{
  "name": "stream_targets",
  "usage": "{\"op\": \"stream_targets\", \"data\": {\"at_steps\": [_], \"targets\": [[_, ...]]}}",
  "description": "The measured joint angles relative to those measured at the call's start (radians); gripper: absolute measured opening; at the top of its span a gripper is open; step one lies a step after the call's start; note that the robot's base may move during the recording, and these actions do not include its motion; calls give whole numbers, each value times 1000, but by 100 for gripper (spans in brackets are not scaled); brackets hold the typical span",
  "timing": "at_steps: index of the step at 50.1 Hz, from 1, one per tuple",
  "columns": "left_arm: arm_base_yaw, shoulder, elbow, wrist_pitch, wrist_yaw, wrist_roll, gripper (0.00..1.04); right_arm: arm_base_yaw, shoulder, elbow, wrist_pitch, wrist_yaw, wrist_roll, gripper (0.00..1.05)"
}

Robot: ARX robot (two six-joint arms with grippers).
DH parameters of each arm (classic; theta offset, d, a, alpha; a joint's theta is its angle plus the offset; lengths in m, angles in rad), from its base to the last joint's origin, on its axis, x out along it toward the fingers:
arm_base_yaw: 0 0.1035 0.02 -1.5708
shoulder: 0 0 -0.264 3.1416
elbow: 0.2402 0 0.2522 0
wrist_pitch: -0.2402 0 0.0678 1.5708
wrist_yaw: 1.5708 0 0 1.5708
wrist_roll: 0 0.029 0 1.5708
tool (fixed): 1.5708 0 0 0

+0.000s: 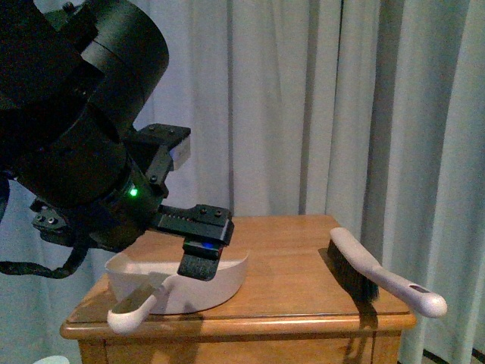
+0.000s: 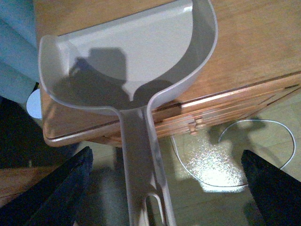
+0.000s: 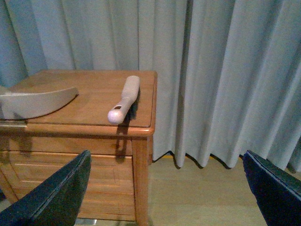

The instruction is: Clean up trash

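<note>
White crumpled paper, the trash itself, shows nowhere on the tabletop (image 1: 280, 250) or inside the dustpan (image 2: 141, 56), whose beige scoop lies bare. A pale round shape (image 2: 33, 104) sits low beside the furniture's corner in the left wrist view, but I cannot tell whether it is the wad. The dustpan rests near the front left edge with its handle jutting past the rim, which leaves room to close on it. The left tool (image 2: 169, 188) hangs over that handle, its dark fingers spread wide on either side and touching nothing, likely lining up a grasp. Well apart to the right lies the brush (image 1: 356, 265), bristles on the wood and its handle overhanging too. The right tool (image 3: 164, 195) waits back from the table, wide and empty, facing the brush.
</note>
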Motion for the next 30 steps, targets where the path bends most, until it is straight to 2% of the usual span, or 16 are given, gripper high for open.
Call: {"op": "stream_targets", "data": {"at_steps": [30], "targets": [[38, 72, -7, 56, -36, 25, 97, 0, 0, 0, 0, 0, 0, 97]]}}
